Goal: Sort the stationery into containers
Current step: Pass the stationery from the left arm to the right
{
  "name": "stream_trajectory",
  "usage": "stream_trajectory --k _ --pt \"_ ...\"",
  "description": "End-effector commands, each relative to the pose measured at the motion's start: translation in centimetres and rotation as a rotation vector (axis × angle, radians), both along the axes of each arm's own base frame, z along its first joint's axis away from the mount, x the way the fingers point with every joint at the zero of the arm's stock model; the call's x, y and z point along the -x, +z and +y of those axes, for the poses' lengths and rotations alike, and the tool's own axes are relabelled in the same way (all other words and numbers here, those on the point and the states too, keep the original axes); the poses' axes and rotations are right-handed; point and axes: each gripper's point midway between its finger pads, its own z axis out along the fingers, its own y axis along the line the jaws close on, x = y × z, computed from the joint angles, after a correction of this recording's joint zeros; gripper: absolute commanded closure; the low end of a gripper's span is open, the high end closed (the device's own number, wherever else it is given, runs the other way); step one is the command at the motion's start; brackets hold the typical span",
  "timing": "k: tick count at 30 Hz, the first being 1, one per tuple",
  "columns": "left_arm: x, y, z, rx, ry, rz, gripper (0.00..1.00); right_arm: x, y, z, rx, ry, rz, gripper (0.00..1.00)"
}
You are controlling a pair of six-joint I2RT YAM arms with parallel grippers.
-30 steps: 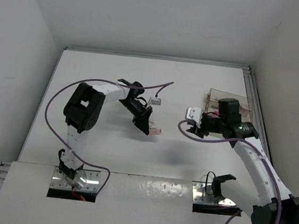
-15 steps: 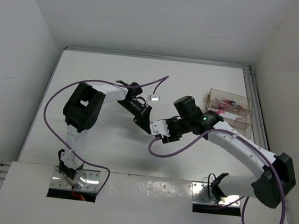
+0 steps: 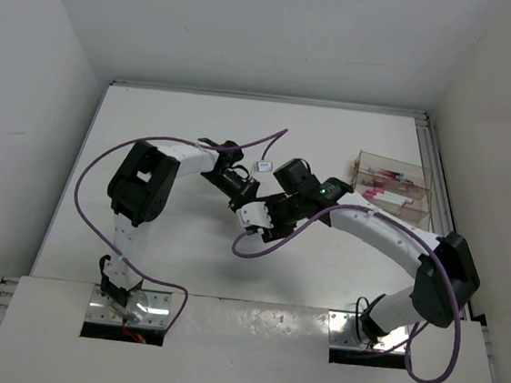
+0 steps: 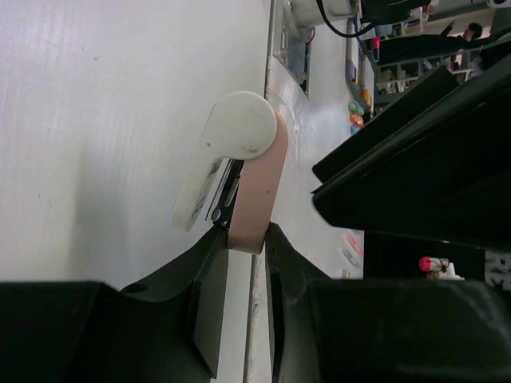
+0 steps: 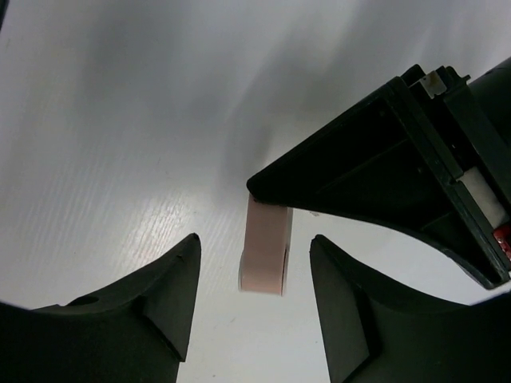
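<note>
My left gripper [image 4: 246, 238] is shut on a pink-and-white stapler [image 4: 257, 179] and holds it just above the table, near the middle in the top view [image 3: 241, 199]. My right gripper [image 5: 254, 242] is open, with its jaws on either side of the stapler [image 5: 266, 247] and not touching it. In the top view the right gripper [image 3: 260, 219] meets the left one and the stapler is hidden. The clear box [image 3: 418, 186] stands at the right edge with several pens [image 3: 387, 179] lying in its slots.
Purple cables loop from both arms over the table; a small white block [image 3: 262, 168] hangs on the left arm's cable. Walls close in the table on the left, back and right. Metal base plates [image 3: 129, 311] lie at the near edge.
My right arm has swung left from the clear box to the left gripper, and its open jaws now straddle the stapler. My left gripper has barely moved and keeps its hold.
</note>
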Motion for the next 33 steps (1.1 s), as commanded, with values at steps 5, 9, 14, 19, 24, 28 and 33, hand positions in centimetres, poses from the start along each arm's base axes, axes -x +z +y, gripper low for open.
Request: stream_trajectory --k 5,9,14,19,24,28,33 --pt "-0.1 3.1 -0.4 0.096 -0.009 -0.033 1.0 -1.7 -0.1 1.9 -0.009 -0.027 -0.039 0.43" --pt "-0.3 3.4 -0.1 0.105 0.0 -0.033 1.0 -2.4 -0.8 2.0 0.012 -0.042 -0.043 0.43" --pt "-0.3 3.6 0.1 0.114 0.002 -0.039 1.0 -3.3 -1.4 1.7 0.016 -0.059 -0.047 0.57" --pt "-0.5 3.6 0.3 0.115 -0.002 -0.078 0.94 -3.9 -0.9 1.3 -0.013 -0.097 -0.025 0.95" --pt "-1.1 4.3 1.0 0.096 0.017 -0.138 0.3 -4.5 1.1 0.0 -0.066 -0.163 -0.036 1.0" --pt "-4.2 6.1 3.2 0.051 0.116 -0.232 0.0 -5.7 4.7 -3.2 -0.126 -0.296 -0.034 1.0" --pt "-8.9 9.3 7.4 -0.014 0.276 -0.47 0.0 -7.7 7.9 -12.0 -0.196 -0.504 -0.073 1.0"
